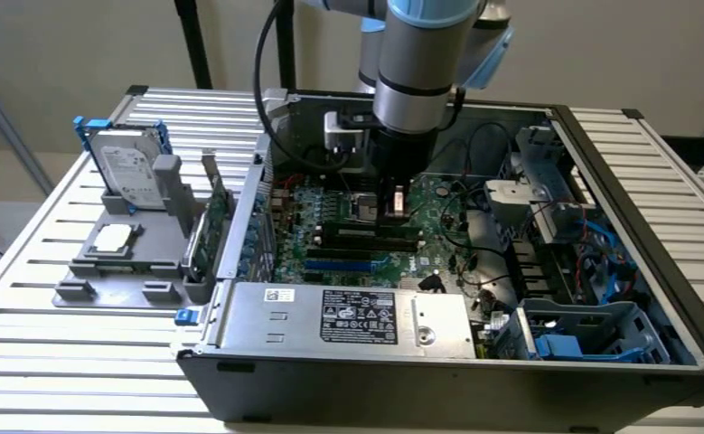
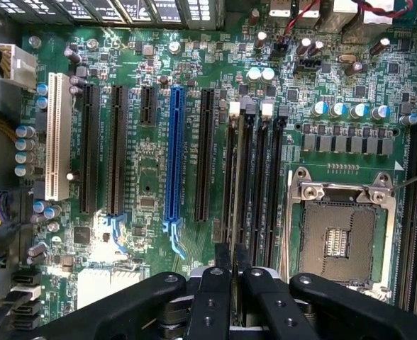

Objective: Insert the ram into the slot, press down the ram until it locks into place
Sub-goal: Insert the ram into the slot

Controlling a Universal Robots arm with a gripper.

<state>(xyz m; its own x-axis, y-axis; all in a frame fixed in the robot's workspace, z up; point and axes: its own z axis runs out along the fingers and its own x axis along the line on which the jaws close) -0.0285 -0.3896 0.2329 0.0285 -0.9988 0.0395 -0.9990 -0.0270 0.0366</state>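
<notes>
My gripper [image 1: 395, 210] hangs down inside the open computer case [image 1: 641, 235], just above the green motherboard [image 1: 430, 203]. In the wrist view its two black fingers [image 2: 214, 283] are shut on the ram [image 2: 237, 212], which I see edge-on as a thin strip running away from the gripper [image 2: 235, 275]. The strip lies along a slot [image 2: 245, 184] in a row of several narrow black memory sockets with white and black end latches [image 2: 235, 108]. Whether the ram's lower edge touches the slot I cannot tell. In the exterior view the sockets [image 1: 364, 233] lie just below the fingers.
A blue socket [image 2: 173, 152] and long black expansion sockets [image 2: 90, 149] lie beside the memory row, with the silver processor socket [image 2: 340, 237] on the other side. At the exterior view's left, a hard drive [image 1: 128, 167] stands on a grey fixture [image 1: 117, 262]. Power supply [image 1: 340, 316] and cables [image 1: 484, 145] crowd the case.
</notes>
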